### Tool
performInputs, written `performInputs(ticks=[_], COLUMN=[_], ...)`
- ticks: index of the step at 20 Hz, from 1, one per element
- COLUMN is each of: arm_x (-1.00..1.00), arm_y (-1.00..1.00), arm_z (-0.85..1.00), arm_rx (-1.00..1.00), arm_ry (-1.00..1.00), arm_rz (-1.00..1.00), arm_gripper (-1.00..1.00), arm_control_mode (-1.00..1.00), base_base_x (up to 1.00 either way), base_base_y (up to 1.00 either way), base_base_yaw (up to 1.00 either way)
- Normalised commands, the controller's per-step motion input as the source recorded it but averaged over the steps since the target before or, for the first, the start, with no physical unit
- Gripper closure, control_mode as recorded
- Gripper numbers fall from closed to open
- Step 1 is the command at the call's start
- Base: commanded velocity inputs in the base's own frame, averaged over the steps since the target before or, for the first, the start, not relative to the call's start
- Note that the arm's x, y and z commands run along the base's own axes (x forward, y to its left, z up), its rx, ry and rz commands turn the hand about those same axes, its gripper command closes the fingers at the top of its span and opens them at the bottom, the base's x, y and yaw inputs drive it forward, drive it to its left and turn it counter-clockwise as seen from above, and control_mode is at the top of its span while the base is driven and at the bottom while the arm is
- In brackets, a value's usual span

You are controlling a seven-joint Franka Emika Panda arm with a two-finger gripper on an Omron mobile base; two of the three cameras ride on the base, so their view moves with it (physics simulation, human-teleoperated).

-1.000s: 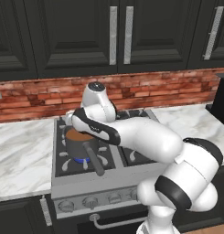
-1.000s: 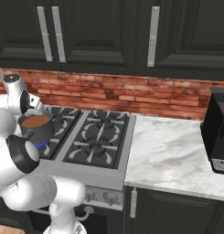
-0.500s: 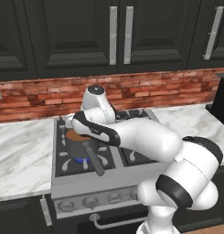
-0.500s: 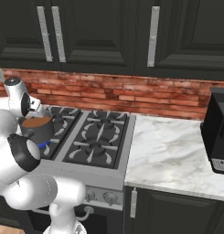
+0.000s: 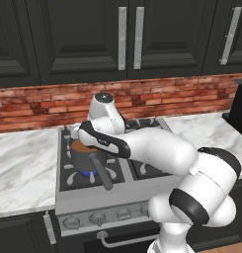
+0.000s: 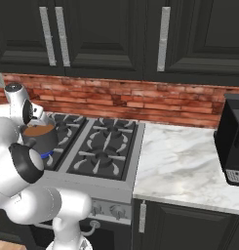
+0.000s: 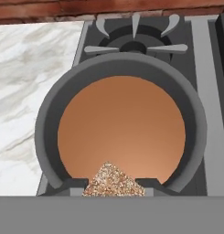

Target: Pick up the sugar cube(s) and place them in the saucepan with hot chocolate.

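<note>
In the hand view the gripper (image 7: 114, 187) looks straight down, its two dark finger tips (image 7: 72, 186) barely rising above the bottom of the picture, and between them sits a brownish speckled sugar cube (image 7: 112, 179), its lower part cut off, so the jaws stand narrowly apart and closed on that lump. The cube hangs inside the near rim of the saucepan (image 7: 48, 114), whose round grey wall rings a smooth orange-brown pool of hot chocolate (image 7: 121, 128); whether the cube touches the liquid cannot be told. Beyond the pan, a burner grate (image 7: 134, 39) of the stove shows at the top, with white marble counter (image 7: 31, 77) to one side and a strip of red brick above. In the left base view the white arm bends over the front-left burner and hides the gripper and a small part of the saucepan (image 5: 83, 160), leaving a sliver of brown liquid, the dark wall and the long straight handle (image 5: 101, 174) pointing toward the stove front. In the right base view the saucepan (image 6: 41, 141) sits at the left edge, partly behind the arm, its brown surface just visible. A black appliance (image 6: 231, 139) stands on the counter at far right, cut by the frame. Dark cabinets hang above the brick backsplash (image 6: 140, 100).
</note>
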Motion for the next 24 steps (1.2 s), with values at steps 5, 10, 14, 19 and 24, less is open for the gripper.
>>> performInputs(ticks=[5, 10, 14, 19, 24], arm_x=[0.02, 0.15, 0.06, 0.06, -0.10], arm_y=[0.00, 0.00, 0.00, 0.00, 0.00], arm_z=[0.00, 0.00, 0.00, 0.00, 0.18], arm_rx=[0.00, 0.00, 0.00, 0.00, -0.02], arm_ry=[0.00, 0.02, 0.03, 0.10, 0.03], arm_rz=[0.00, 0.00, 0.00, 0.00, -0.01], arm_gripper=[1.00, 1.00, 1.00, 1.00, 1.00], arm_control_mode=[-1.00, -1.00, -1.00, -1.00, -1.00], base_base_x=[0.00, 0.00, 0.00, 0.00, 0.00], base_base_y=[0.00, 0.00, 0.00, 0.00, 0.00], base_base_yaw=[0.00, 0.00, 0.00, 0.00, 0.00])
